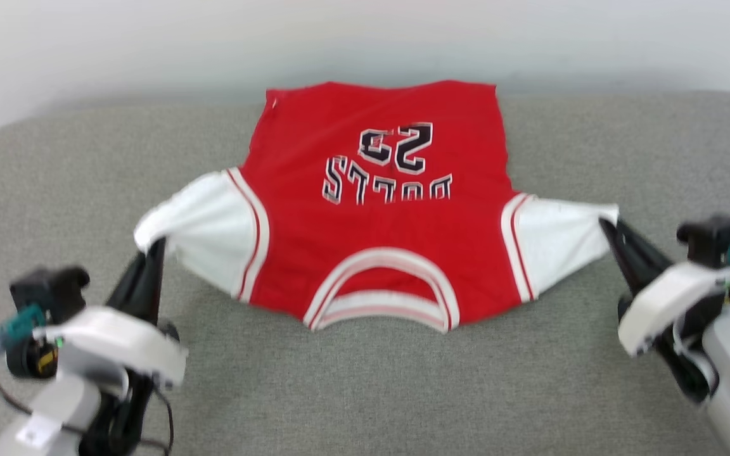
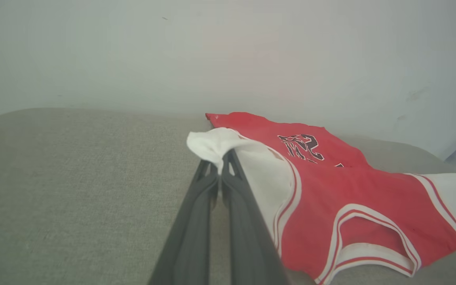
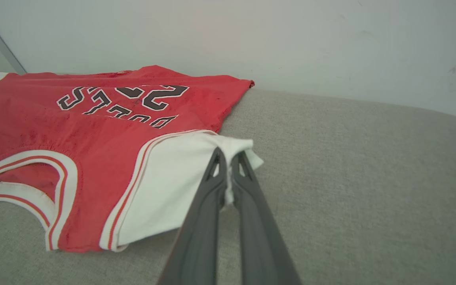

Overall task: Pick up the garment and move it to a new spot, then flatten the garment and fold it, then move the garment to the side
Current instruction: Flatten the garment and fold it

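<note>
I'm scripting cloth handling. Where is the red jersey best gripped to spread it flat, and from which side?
Grip the jersey at the outer cuffs of its left sleeve and right sleeve, each from its own side. It hangs collar toward the robot, sleeves splayed sideways, so cuffs are free edges. The left pincer and right pincer are shut there.

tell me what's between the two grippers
The garment, spread above the grey surface, in the head view; the left gripper and right gripper each pinch a white sleeve.

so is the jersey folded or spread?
Spread, not folded: the garment hangs with lettering showing, both white sleeves stretched outward, one pinched in the left claw, one in the right claw.
</note>
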You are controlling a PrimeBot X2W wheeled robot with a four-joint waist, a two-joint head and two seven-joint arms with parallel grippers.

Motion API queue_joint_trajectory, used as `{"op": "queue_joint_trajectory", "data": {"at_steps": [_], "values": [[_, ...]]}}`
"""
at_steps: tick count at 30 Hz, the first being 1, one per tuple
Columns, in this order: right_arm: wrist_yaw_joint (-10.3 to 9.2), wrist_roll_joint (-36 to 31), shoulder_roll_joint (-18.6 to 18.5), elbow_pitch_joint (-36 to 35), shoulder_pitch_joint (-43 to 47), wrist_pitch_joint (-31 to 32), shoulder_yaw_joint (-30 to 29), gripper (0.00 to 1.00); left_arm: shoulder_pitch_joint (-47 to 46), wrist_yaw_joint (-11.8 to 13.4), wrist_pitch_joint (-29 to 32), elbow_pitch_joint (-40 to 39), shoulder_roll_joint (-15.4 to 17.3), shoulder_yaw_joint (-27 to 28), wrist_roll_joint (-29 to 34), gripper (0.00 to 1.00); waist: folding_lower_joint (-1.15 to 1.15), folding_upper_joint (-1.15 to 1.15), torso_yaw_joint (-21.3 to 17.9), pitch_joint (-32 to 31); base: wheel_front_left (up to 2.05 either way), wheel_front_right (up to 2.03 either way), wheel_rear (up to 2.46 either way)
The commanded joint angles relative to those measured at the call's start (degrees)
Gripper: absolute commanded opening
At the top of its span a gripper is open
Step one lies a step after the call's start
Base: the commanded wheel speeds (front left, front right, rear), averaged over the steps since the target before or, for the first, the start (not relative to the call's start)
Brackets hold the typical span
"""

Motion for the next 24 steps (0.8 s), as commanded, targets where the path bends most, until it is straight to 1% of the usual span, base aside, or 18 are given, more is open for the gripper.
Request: {"op": "queue_joint_trajectory", "data": {"at_steps": [1, 2, 3, 7, 13, 18, 24], "values": [[-0.07, -0.2, -0.1, -1.2, 4.8, -0.2, -1.5, 0.0, 4.9, 0.6, -0.3, -1.5, 0.4, 1.1, -0.4, 0.0, 0.02, 0.0, -0.4, -3.0, 0.0, 0.0, 0.0], [-0.07, -0.4, -0.3, -1.8, 6.8, -0.1, -2.1, 0.0, 6.8, 0.8, -0.3, -2.0, 0.4, 1.7, -0.6, 0.0, 0.02, 0.0, -0.5, -3.7, 0.0, 0.0, 0.0], [-0.07, -0.4, -0.3, -1.8, 6.8, -0.1, -2.1, 0.0, 6.8, 0.8, -0.3, -2.0, 0.4, 1.7, -0.6, 0.0, 0.02, 0.0, -0.5, -3.7, 0.0, 0.0, 0.0], [-0.07, -0.7, -0.8, -5.1, 14.8, 1.2, -5.0, 0.0, 13.2, 1.7, -0.3, -2.8, 0.5, 2.3, -0.7, 0.0, 0.02, 0.0, -0.4, -6.0, 0.0, 0.0, 0.0], [-0.07, -2.4, -1.4, -11.6, 27.0, 4.4, -12.0, 0.0, 20.1, 2.5, -0.3, -2.2, 0.3, 2.3, -1.1, 0.0, 0.02, 0.0, 0.0, -8.5, 0.0, 0.0, 0.0], [-0.07, -4.6, -0.4, -17.4, 36.3, 8.5, -17.6, 0.0, 24.2, 3.3, -0.3, -1.8, 0.3, 2.6, -1.2, 0.0, 0.02, 0.0, 0.3, -9.2, 0.0, 0.0, 0.0], [-0.08, -7.2, 1.9, -23.5, 45.1, 13.5, -22.9, 0.0, 27.8, 3.3, -0.3, -1.9, -0.6, 3.1, -0.9, 0.0, 0.02, 0.0, 0.7, -9.2, 0.0, 0.0, 0.0]]}}
